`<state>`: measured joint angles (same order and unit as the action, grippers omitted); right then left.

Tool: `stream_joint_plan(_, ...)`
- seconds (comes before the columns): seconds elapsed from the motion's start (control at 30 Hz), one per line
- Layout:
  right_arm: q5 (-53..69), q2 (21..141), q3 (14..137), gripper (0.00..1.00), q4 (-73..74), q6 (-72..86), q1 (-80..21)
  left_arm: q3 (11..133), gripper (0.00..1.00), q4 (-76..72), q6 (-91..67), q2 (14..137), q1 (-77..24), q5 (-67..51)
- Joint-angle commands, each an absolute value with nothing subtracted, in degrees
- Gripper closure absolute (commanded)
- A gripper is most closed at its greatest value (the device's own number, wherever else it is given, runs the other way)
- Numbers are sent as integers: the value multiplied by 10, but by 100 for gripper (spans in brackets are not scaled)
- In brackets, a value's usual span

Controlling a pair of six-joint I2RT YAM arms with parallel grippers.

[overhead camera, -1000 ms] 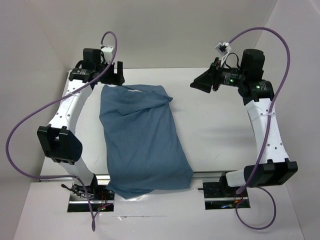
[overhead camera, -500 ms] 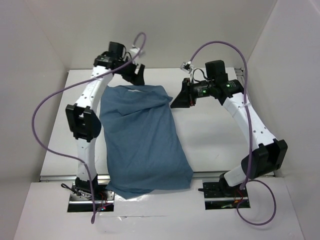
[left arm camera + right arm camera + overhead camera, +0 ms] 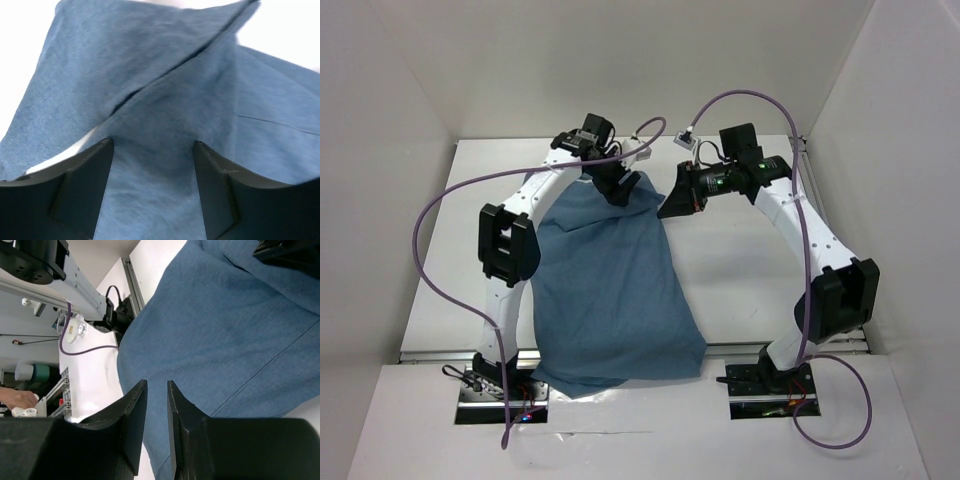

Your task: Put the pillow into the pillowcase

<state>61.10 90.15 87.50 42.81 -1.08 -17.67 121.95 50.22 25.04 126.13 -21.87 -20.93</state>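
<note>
Pillowcase [image 3: 610, 290] of dusty-blue cloth lies lengthwise on the white desk [image 3: 740, 280], left of centre. Its near end hangs over the near edge between the two arm bases. It looks flat and creased, but it is not possible to tell whether the pillow is inside.

At the left, the left arm [image 3: 505, 245] rises from its base and bends over the far end of the cloth, with a purple cable [image 3: 430, 230] looping beside it. The left fingers [image 3: 617, 188] hang over the far edge of the pillowcase. In the left wrist view these fingers [image 3: 90, 190] stand wide apart and hold nothing, and a raised diagonal fold of blue cloth [image 3: 175, 100] runs beyond them. A pale sliver shows under that fold at the left; what it is cannot be told.

Further right, the right fingers [image 3: 675, 200] sit just beside the far right corner of the pillowcase and point toward it. In the right wrist view these fingers [image 3: 132, 425] are nearly together, with a thin slit between them and nothing in it. The blue cloth [image 3: 225, 330] fills the space beyond. The right arm [image 3: 810, 230] arcs back to its base at the right.
</note>
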Motion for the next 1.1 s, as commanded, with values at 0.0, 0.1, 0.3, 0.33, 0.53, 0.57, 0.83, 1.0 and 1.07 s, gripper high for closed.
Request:
stream_joint_plan(0.0, 628, 909, 882, 70, 417, -1, -183, 1192, 28, 437, 261, 1232, -213, -191)
stream_joint_plan(0.1, 628, 914, 888, 70, 411, -1, -183, 1192, 74, 432, 261, 1242, -213, -186)
stream_joint_plan(0.3, 622, 925, 894, 70, 417, -6, -183, 1231, 100, 445, 256, 1279, -213, -180)
stream_joint_plan(0.33, 622, 925, 894, 70, 417, -6, -183, 1231, 100, 433, 251, 1279, -207, -180)
stream_joint_plan(0.53, 611, 930, 899, 70, 412, -17, -202, 1241, 100, 305, 90, 1245, -128, -68)
stream_joint_plan(0.57, 611, 930, 899, 70, 412, -17, -207, 1241, 100, 291, 70, 1245, -114, -51)
stream_joint_plan(0.83, 593, 947, 921, 70, 425, -47, -239, 1248, 100, 293, 12, 1304, -30, 71)
stream_joint_plan(1.0, 559, 975, 953, 70, 437, -82, -291, 1280, 100, 345, 6, 1339, -25, 31)
stream_joint_plan(1.07, 554, 991, 971, 70, 444, -97, -313, 1292, 100, 395, 0, 1354, -25, -18)
